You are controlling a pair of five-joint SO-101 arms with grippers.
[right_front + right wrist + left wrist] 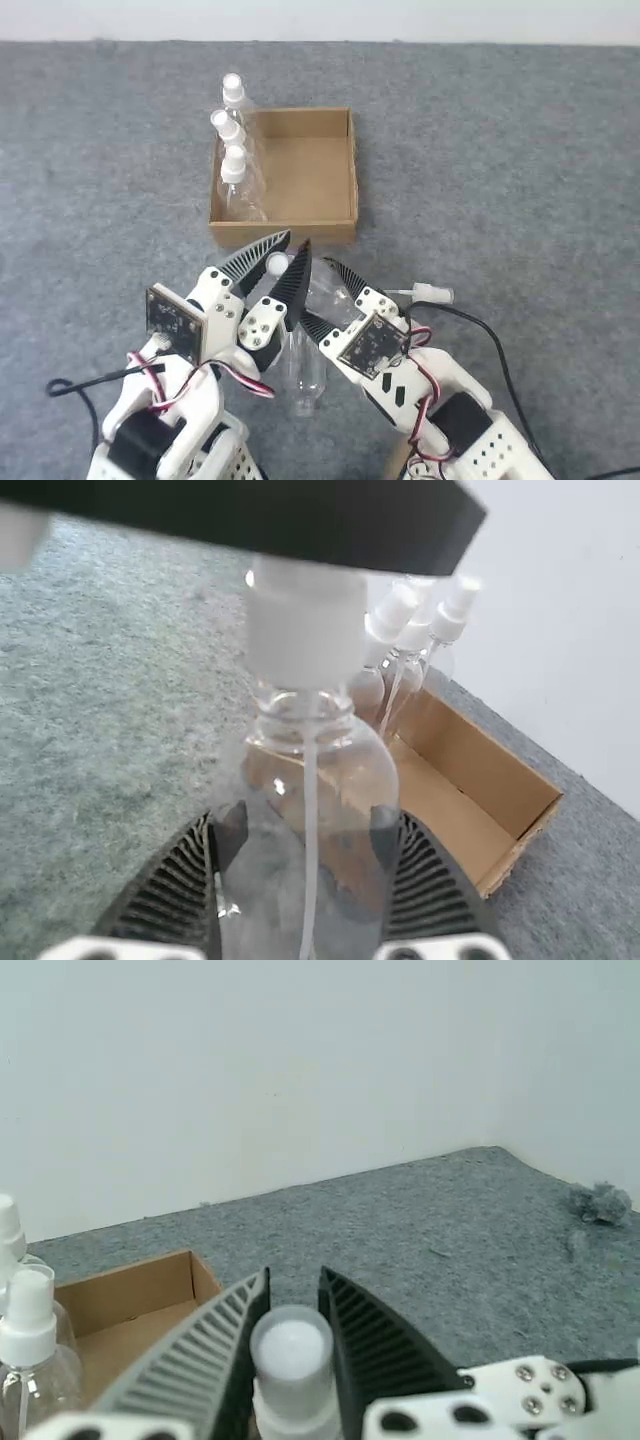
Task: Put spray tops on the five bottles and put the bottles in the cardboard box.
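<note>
Left end effector (293, 1295) was closed on spray top (290, 1352); right end effector (305, 830) clamped bottle (330, 770) near box (490, 770).

Three clear plastic bottles (240, 190) with white spray tops (233, 165) stand upright along the left wall of the open brown cardboard box (352, 170), upper centre. A fourth clear bottle (310, 780) at lower centre carries a white spray top (277, 264) on its neck. Another white spray top (432, 293) lies loose to its right.

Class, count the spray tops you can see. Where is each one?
5 spray tops. Three cap bottles in the cardboard box; one is in the left gripper, on the bottle the right gripper holds; one lies loose on the carpet.
</note>
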